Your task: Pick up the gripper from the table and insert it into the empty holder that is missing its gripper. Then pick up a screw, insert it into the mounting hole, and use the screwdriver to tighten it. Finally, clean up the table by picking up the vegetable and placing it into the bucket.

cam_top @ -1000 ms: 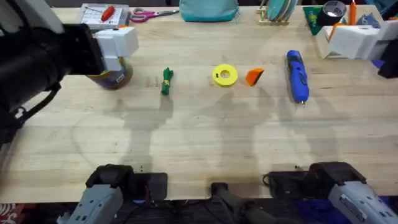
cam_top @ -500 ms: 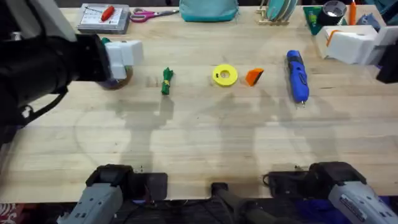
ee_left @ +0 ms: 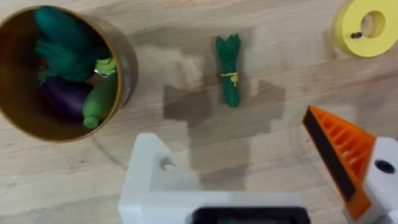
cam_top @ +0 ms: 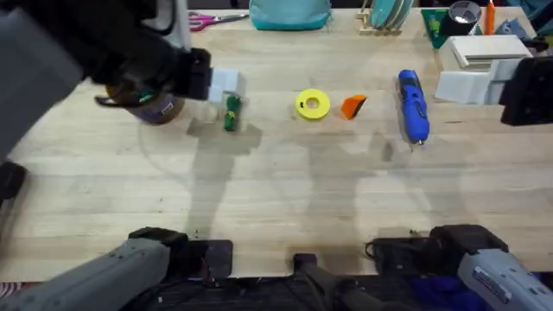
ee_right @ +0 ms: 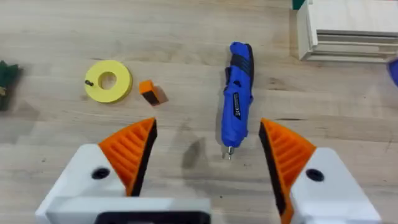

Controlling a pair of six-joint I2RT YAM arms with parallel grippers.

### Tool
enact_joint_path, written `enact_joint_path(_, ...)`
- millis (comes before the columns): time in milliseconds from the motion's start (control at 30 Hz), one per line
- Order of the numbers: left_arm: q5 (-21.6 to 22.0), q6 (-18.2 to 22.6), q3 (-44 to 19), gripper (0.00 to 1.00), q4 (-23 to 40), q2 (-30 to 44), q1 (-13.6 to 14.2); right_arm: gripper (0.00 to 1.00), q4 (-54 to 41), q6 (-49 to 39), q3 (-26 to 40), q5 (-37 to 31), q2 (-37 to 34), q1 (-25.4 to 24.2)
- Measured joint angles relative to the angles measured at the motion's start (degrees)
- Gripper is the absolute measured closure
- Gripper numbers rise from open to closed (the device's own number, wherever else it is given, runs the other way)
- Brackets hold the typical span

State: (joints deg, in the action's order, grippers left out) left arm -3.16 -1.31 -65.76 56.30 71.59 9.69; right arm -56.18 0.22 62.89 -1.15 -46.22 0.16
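Note:
The loose orange gripper (cam_top: 352, 106) (ee_right: 151, 91) lies on the table between a flat yellow ring (cam_top: 312, 104) and the blue screwdriver (cam_top: 412, 105) (ee_right: 236, 99). A small dark screw (ee_left: 356, 35) rests on the ring. The green vegetable (cam_top: 231, 112) (ee_left: 230, 78) lies just right of the bucket (cam_top: 155, 108) (ee_left: 56, 71), which holds several toy vegetables. My left gripper (cam_top: 220, 86) (ee_left: 233, 134) hovers open above the vegetable; one finger is a bare white holder (ee_left: 155, 177), the other carries an orange pad. My right gripper (cam_top: 462, 86) (ee_right: 206, 127) hangs open near the screwdriver, with both orange pads in place.
Along the back edge are scissors (cam_top: 212, 17), a teal bag (cam_top: 289, 13), a dish rack (cam_top: 389, 13) and a white box (cam_top: 479, 47). The left arm looms large and dark over the table's far left. Bare wood stretches across the front half.
The left arm has swung right, bringing its gripper from over the bucket to just above the vegetable. The right gripper has shifted slightly nearer and lower at the right edge.

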Motion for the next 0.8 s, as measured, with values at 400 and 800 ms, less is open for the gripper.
enact_joint_path(400, -0.3, -4.6, -3.6, 0.016, -0.5, 16.1, 1.5, 0.004, 0.0, 0.0, 0.0, -0.7, 0.0, 0.0)
enact_joint_path(800, -0.5, -5.2, -3.6, 0.015, -6.4, 29.0, 1.5, 0.004, 0.0, 0.0, 0.0, -0.8, 0.0, 0.0)
